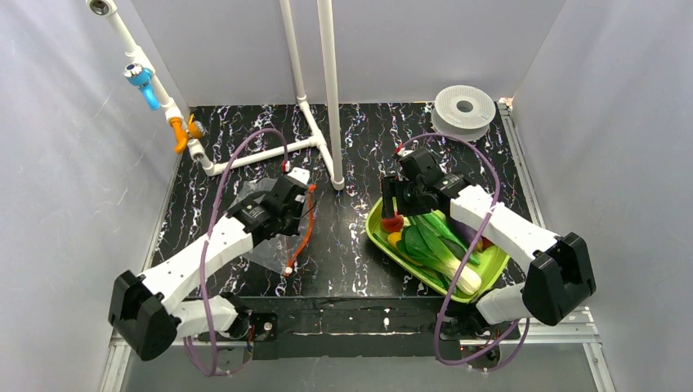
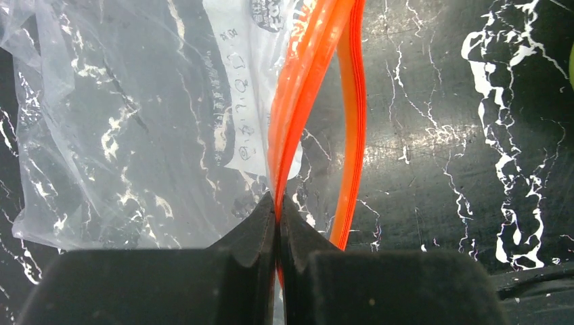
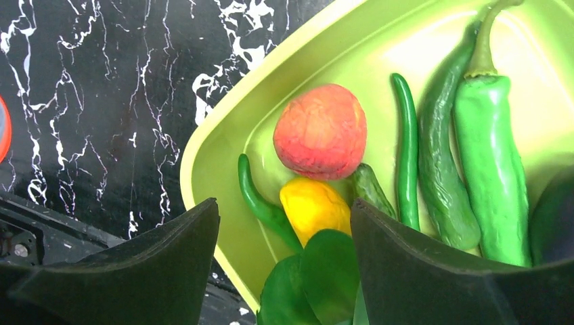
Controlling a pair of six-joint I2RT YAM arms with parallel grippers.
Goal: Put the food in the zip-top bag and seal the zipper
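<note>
Zipper, the red-orange strip, is caught between the left fingers, which are pressed tight together on one lip of it. The other lip bows away just beside them, so the mouth gapes. From that grip the clear zip-top bag spreads out crinkled over the black marbled counter, in the counter's left half, about midway between its far and near edges.

The right fingers stand well apart and hold nothing. They hang over the end of the lime-green tray nearest the counter's middle. Between them lie the yellow piece and a dark green leaf. Just beyond is the round peach, touching the yellow piece, and the long green vegetables lie side by side next to it. The tray sits in the counter's right half, slanting toward the near right corner.
</note>
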